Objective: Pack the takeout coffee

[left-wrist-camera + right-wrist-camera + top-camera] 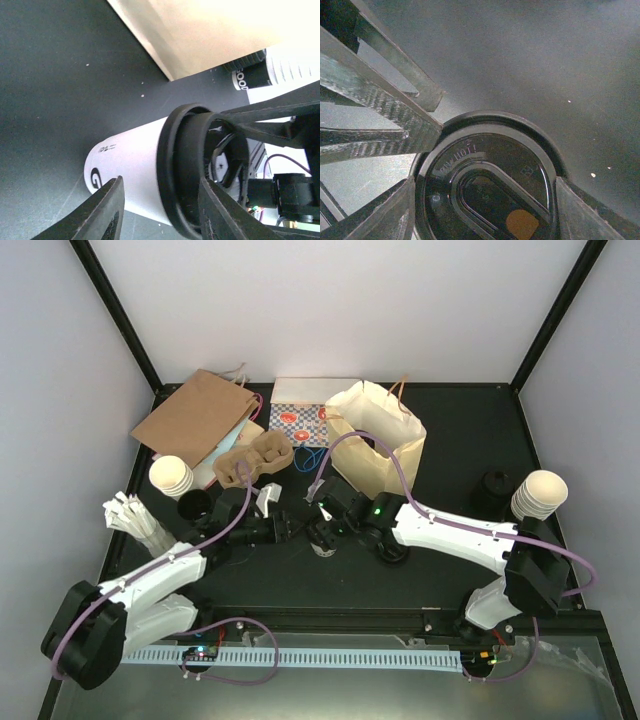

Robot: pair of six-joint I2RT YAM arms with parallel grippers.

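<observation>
The takeout coffee (pixel 322 546), a small white paper cup with a black lid, stands on the dark table between the two arms. From above, my right gripper (pixel 328 528) is shut on the lid's rim. In the right wrist view the lid (pixel 490 185) fills the space between the two fingers of my right gripper (pixel 485 205), and both touch its edge. My left gripper (pixel 295 530) reaches in from the left. In the left wrist view the cup (pixel 130 165) lies beyond the spread fingers of my left gripper (pixel 160 205), which is open and not clamping it.
An open cream paper bag (pixel 375 435) stands just behind the cup. A flat brown bag (pixel 195 415), a cardboard cup carrier (pixel 252 460) and a patterned box (pixel 300 420) lie at the back left. Stacks of lidless cups (pixel 172 477) (pixel 540 492) and black lids (pixel 493 490) flank the arms.
</observation>
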